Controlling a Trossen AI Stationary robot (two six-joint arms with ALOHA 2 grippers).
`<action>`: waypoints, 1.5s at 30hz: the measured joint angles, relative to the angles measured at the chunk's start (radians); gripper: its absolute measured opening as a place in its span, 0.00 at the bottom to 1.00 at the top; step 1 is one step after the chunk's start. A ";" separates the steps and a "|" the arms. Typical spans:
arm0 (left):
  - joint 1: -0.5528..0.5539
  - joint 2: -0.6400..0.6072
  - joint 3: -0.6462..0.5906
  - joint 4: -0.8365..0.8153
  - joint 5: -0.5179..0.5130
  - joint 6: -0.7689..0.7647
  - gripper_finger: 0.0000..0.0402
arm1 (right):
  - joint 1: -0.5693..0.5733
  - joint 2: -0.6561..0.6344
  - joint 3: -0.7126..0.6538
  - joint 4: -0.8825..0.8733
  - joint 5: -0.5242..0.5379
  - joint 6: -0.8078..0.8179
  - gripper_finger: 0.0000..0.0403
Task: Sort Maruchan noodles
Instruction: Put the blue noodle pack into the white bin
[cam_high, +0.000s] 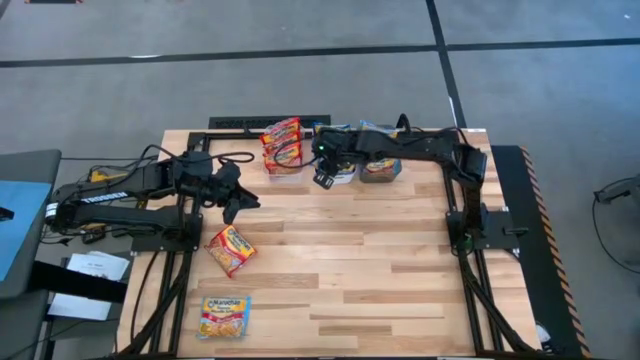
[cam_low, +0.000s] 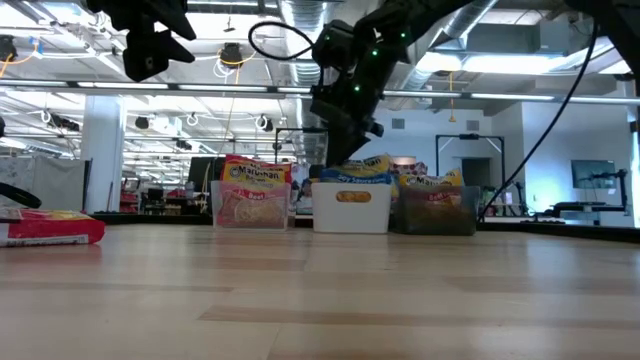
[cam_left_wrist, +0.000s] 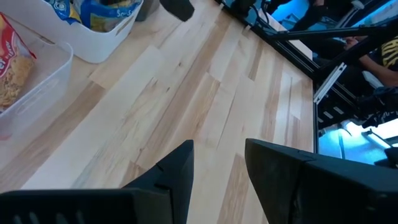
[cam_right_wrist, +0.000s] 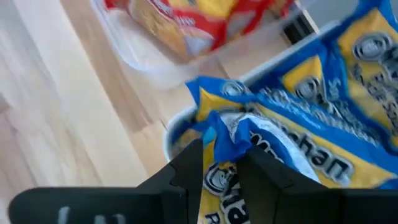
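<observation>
Now right hand (cam_right_wrist: 219, 163) over white bin (cam_high: 343, 176), pinching blue packet (cam_right_wrist: 231, 140); left hand (cam_left_wrist: 217, 165) over bare table on the left, open, empty.

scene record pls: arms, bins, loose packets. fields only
left gripper: open, empty, above bare table near the left edge
right gripper: over white bin, pinching a blue packet
clear bin: red packets
dark bin: packets inside, colour unclear
loose packets: red one mid-left; another at the near-left corner
table: wood
</observation>
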 joint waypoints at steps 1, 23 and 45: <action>0.000 0.000 0.000 0.003 -0.001 0.000 0.32 | 0.003 0.000 0.000 0.010 -0.001 -0.003 0.30; 0.000 0.000 0.000 0.001 -0.175 0.212 0.32 | 0.014 -0.041 0.210 -0.243 0.005 -0.084 0.30; 0.000 0.000 0.000 0.000 -0.175 0.210 0.32 | -0.021 0.085 0.210 -0.251 -0.020 -0.069 0.30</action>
